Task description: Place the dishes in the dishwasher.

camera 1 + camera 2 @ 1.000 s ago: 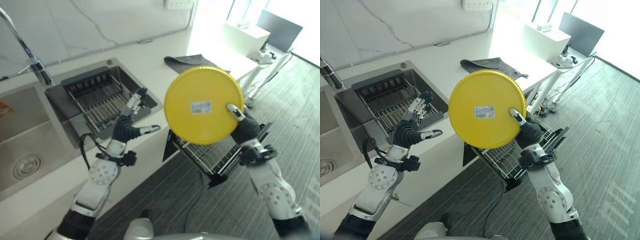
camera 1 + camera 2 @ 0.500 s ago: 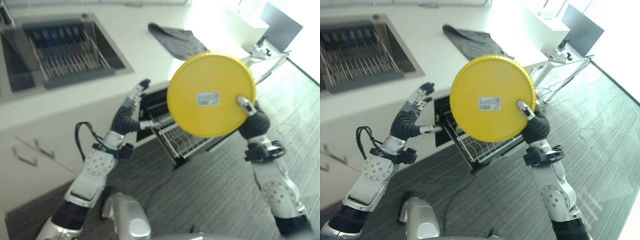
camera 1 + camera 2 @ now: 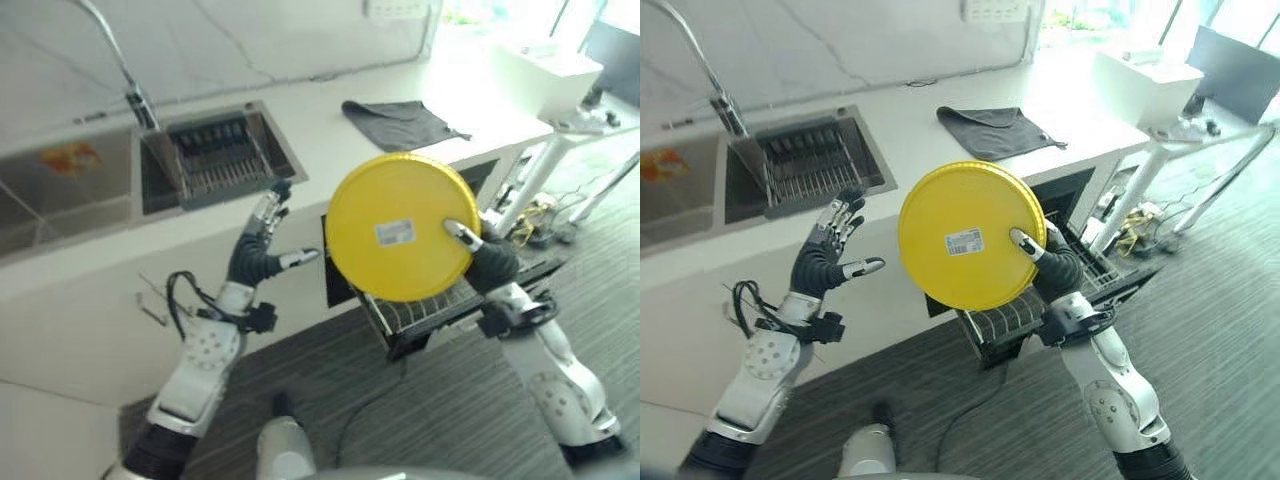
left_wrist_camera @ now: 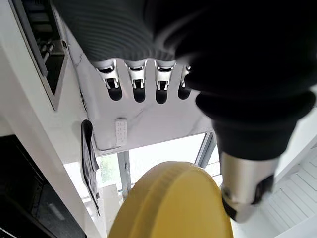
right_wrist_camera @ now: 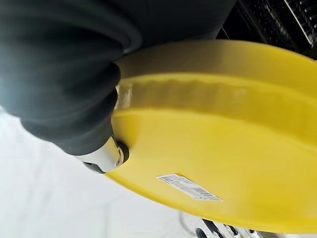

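A yellow plate (image 3: pixel 400 240) is held upright in the air by the right hand (image 3: pixel 487 262), its labelled underside turned toward the head camera; the thumb is pressed on that face near the rim while the fingers are curled behind it, so the plate is pinched at one edge. It hangs above the pulled-out wire rack (image 3: pixel 440 310) of the dishwasher (image 3: pixel 1065 195) under the counter (image 3: pixel 330 140). The left hand (image 3: pixel 258 252) is held beside the plate, apart from it, with fingers straight and spread and nothing in it. The step in hand is judged to be the carry down to the rack. It would be done well if the plate were kept on edge and lowered slowly, so that its lower rim is guided between two tines rather than laid flat across them. Because the plate is gripped at one side only, it could swing or slip; the pinch should be kept firm until the rim is seated, and the left hand could be brought to the free edge to steady it. Much is hidden: most of the rack is covered by the plate, so it cannot be told whether other dishes already stand in it or which slots are free. The right fingers behind the plate are not seen, and the dishwasher interior is dark. A sink (image 3: pixel 215 160) and a dark cloth (image 3: pixel 400 122) are seen on the counter.
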{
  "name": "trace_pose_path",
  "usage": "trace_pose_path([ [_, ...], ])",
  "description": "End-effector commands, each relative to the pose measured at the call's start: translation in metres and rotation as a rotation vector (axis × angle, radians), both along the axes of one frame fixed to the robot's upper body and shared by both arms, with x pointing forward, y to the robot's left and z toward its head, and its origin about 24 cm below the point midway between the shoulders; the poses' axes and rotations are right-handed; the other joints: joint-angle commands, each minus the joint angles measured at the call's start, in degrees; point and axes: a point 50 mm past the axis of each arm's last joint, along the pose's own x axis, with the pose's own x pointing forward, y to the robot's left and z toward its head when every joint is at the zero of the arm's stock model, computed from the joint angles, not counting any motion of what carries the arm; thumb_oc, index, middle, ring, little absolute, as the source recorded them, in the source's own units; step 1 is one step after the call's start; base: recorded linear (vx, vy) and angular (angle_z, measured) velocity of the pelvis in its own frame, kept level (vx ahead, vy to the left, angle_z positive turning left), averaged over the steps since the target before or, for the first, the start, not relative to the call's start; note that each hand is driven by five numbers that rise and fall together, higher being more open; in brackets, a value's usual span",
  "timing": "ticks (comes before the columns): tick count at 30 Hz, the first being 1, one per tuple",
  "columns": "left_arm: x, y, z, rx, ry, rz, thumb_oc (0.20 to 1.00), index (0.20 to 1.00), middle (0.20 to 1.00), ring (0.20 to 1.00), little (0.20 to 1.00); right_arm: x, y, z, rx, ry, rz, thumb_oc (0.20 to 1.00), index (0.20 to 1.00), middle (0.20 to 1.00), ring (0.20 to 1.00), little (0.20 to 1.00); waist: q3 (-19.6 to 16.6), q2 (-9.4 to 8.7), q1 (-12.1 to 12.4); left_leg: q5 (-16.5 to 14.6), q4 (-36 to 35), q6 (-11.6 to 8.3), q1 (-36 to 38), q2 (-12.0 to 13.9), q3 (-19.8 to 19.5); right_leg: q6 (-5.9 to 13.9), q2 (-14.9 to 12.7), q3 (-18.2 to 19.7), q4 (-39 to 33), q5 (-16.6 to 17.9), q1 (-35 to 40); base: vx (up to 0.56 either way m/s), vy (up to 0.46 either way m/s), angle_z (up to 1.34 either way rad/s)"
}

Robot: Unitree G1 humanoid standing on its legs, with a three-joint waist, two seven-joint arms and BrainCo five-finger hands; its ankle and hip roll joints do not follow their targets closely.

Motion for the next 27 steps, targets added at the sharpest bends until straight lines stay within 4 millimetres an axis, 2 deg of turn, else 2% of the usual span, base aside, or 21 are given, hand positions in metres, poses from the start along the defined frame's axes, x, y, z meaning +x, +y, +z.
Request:
trace_pose_path([
  [1, -0.008, -0.006, 0.034, -0.014, -0.164, -0.097, 1.000, 1.000, 1.000, 1.000, 1.000, -0.003, -0.011, 0.049, 0.049, -0.296, -0.056, 0.200, 0.200, 0.200, 0.200, 0.200, 1.31, 1.23, 0.98, 0.17, -5.84, -1.31, 5.06, -1.38, -6.07, -1.27, 0.70, 0.29, 5.69, 3.85, -0.26, 0.19, 0.322, 0.27],
  [2, -0.006, -0.009, 0.033, 0.014, -0.171, -0.105, 1.000, 1.000, 1.000, 1.000, 1.000, -0.006, -0.009, 0.046, 0.054, -0.295, -0.063, 0.200, 0.200, 0.200, 0.200, 0.200, 1.51, 0.43, 0.63, -1.19, -6.29, 0.23, 6.84, -3.29, -6.36, -1.16, -1.00, 0.79, 12.21, 7.03, -3.46, 0.21, 0.318, 0.17],
  [3, -0.005, -0.012, 0.034, 0.031, -0.182, -0.108, 1.000, 1.000, 1.000, 1.000, 1.000, -0.007, -0.006, 0.045, 0.061, -0.296, -0.060, 0.200, 0.200, 0.200, 0.200, 0.200, 2.00, 0.46, -0.06, -1.88, -7.03, 1.14, 8.72, -4.06, -6.79, -1.51, -1.46, 2.00, 16.78, 8.31, -6.48, 0.20, 0.261, 0.10],
  [6, -0.002, -0.015, 0.037, 0.056, -0.193, -0.108, 1.000, 1.000, 1.000, 1.000, 1.000, -0.005, -0.002, 0.045, 0.066, -0.304, -0.055, 0.200, 0.200, 0.200, 0.200, 0.200, 2.91, 0.53, -1.03, -2.77, -8.30, 1.82, 11.54, -4.61, -6.44, -2.38, -0.71, 3.96, 18.17, 7.70, -9.71, 0.15, 0.071, 0.01],
  [8, 0.003, -0.018, 0.041, 0.067, -0.195, -0.102, 1.000, 1.000, 1.000, 1.000, 1.000, -0.002, -0.001, 0.049, 0.071, -0.318, -0.046, 0.200, 0.200, 0.200, 0.200, 0.200, 3.23, 0.35, -2.25, -3.26, -8.48, 1.35, 12.29, -4.74, -7.64, -3.31, 2.12, 6.87, 12.47, 4.08, -10.44, 0.16, -0.097, 0.28],
  [9, 0.004, -0.019, 0.041, 0.073, -0.196, -0.100, 1.000, 1.000, 1.000, 1.000, 1.000, -0.001, -0.002, 0.051, 0.074, -0.323, -0.044, 0.200, 0.200, 0.200, 0.200, 0.200, 3.30, 0.09, -2.68, -3.61, -8.13, 0.97, 12.32, -4.57, -8.02, -3.29, 2.48, 7.97, 9.78, 4.09, -10.59, 0.16, -0.228, 0.41],
  [12, 0.003, -0.019, 0.037, 0.097, -0.197, -0.113, 1.000, 1.000, 1.000, 1.000, 1.000, -0.001, -0.005, 0.056, 0.113, -0.332, -0.038, 0.200, 0.200, 0.200, 0.200, 0.200, 2.95, -1.33, -4.17, -4.58, -7.21, -0.76, 12.42, -2.82, -9.82, -1.64, 2.57, 13.66, 0.03, 9.38, -10.94, 0.19, -0.519, 0.30],
  [14, 0.001, -0.021, 0.036, 0.111, -0.205, -0.106, 1.000, 1.000, 1.000, 1.000, 1.000, -0.003, -0.002, 0.055, 0.128, -0.328, -0.030, 0.200, 0.200, 0.200, 0.200, 0.200, 2.54, -1.19, -4.65, -4.64, -8.09, -1.48, 13.38, -1.33, -10.64, -1.17, 2.62, 15.04, -1.86, 11.56, -11.63, 0.12, -0.443, 0.51],
  [17, 0.001, -0.019, 0.034, 0.119, -0.199, -0.081, 1.000, 1.000, 1.000, 1.000, 1.000, 0.000, -0.001, 0.054, 0.137, -0.310, -0.028, 0.200, 0.200, 0.200, 0.200, 0.200, 1.68, -0.58, -4.67, -3.82, -10.91, -2.19, 15.40, 0.94, -10.37, -0.72, 3.95, 14.12, -2.23, 9.79, -11.85, 0.14, -0.487, 0.22],
  [22, 0.000, -0.021, 0.030, 0.044, -0.177, -0.034, 1.000, 1.000, 1.000, 1.000, 1.000, 0.005, 0.006, 0.064, 0.063, -0.313, -0.015, 0.200, 0.200, 0.200, 0.200, 0.200, 0.05, 2.95, -6.41, 3.27, -22.68, -4.07, 21.21, 3.61, -7.40, -2.21, 7.48, 13.85, -2.23, 6.68, -12.69, 0.10, -0.200, -0.12],
  [24, 0.000, -0.022, 0.029, 0.022, -0.176, -0.036, 1.000, 1.000, 1.000, 1.000, 1.000, 0.006, 0.003, 0.065, 0.020, -0.314, -0.038, 0.200, 0.200, 0.200, 0.200, 0.200, -0.05, 3.87, -6.89, 4.27, -22.70, -4.84, 21.14, 3.70, -6.29, -3.46, 8.21, 13.38, -2.23, 5.87, -12.57, 0.02, -0.083, 0.30],
  [25, 0.000, -0.022, 0.027, 0.006, -0.166, -0.038, 1.000, 1.000, 1.000, 1.000, 1.000, 0.006, -0.002, 0.064, -0.019, -0.307, -0.071, 0.200, 0.200, 0.200, 0.200, 0.200, 0.07, 4.27, -7.15, 4.33, -20.48, -5.15, 19.75, 3.34, -6.01, -4.07, 8.42, 12.73, -2.23, 5.49, -12.28, 0.02, -0.031, 0.27],
  [27, -0.001, -0.023, 0.025, -0.015, -0.156, -0.056, 1.000, 1.000, 1.000, 1.000, 1.000, 0.004, -0.008, 0.065, -0.075, -0.319, -0.138, 0.200, 0.200, 0.200, 0.200, 0.200, 0.24, 4.78, -7.08, 5.41, -21.33, -5.25, 18.28, 2.34, -6.07, -3.98, 8.57, 11.56, -2.23, 4.90, -11.65, 0.01, 0.086, 0.52],
])
